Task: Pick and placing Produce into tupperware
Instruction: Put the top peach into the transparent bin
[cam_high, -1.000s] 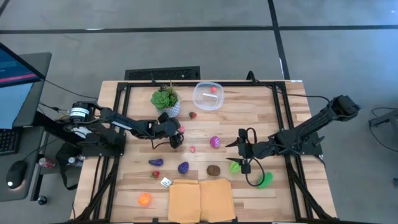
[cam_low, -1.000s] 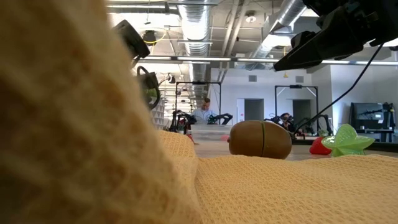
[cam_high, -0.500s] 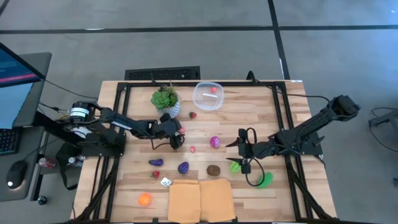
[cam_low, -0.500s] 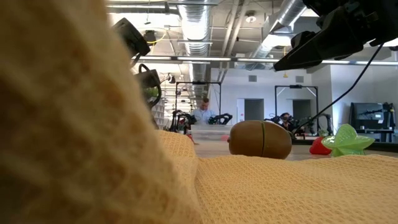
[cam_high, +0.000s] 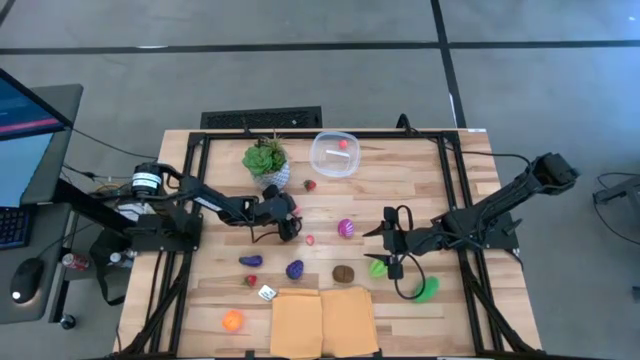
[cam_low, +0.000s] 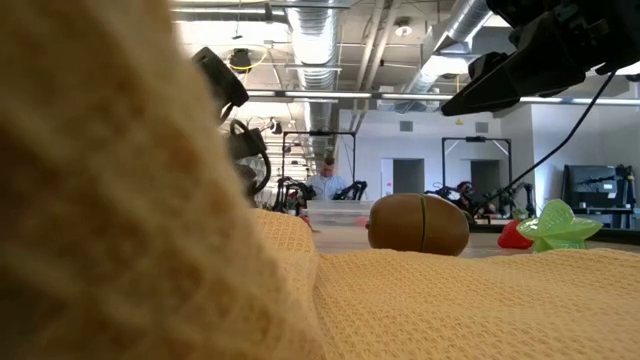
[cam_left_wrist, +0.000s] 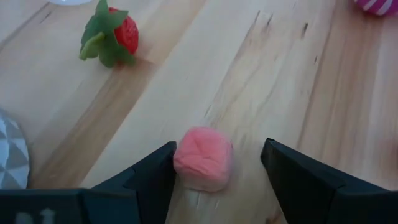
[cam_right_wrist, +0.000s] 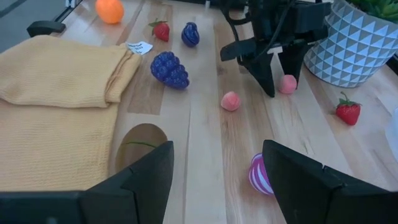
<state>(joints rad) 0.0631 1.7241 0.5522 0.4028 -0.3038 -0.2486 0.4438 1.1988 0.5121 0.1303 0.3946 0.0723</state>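
My left gripper (cam_high: 288, 214) (cam_left_wrist: 214, 180) is open and low over the table, near the plant pot. Its fingers stand on either side of a small pink produce piece (cam_left_wrist: 203, 158) (cam_right_wrist: 287, 83) that lies on the wood. My right gripper (cam_high: 386, 243) (cam_right_wrist: 217, 186) is open and waits above the table's right half, beside a green star piece (cam_high: 378, 267). The clear tupperware (cam_high: 334, 153) stands at the far edge with a red piece inside. Other produce lies scattered: a strawberry (cam_left_wrist: 115, 36), a pink-striped piece (cam_high: 346, 228), purple grapes (cam_right_wrist: 169, 69) and a brown piece (cam_low: 418, 224). My left gripper comes at the pink piece from above at a slant, with one finger (cam_left_wrist: 155, 177) right against the piece's side (cam_left_wrist: 180, 160) and the other finger apart from it. I cannot tell whether that finger touches it. The piece rests on the table.
The leafy plant in its white patterned pot (cam_high: 267, 162) stands just beyond my left gripper. A folded yellow cloth (cam_high: 322, 320) lies at the near edge, with an orange piece (cam_high: 233, 320) and a white tag (cam_high: 267, 292) beside it. A second pink piece (cam_right_wrist: 231, 101) lies nearby.
My left gripper has moved a little toward the table's right and down, closing in on the pink piece. It has stayed open.
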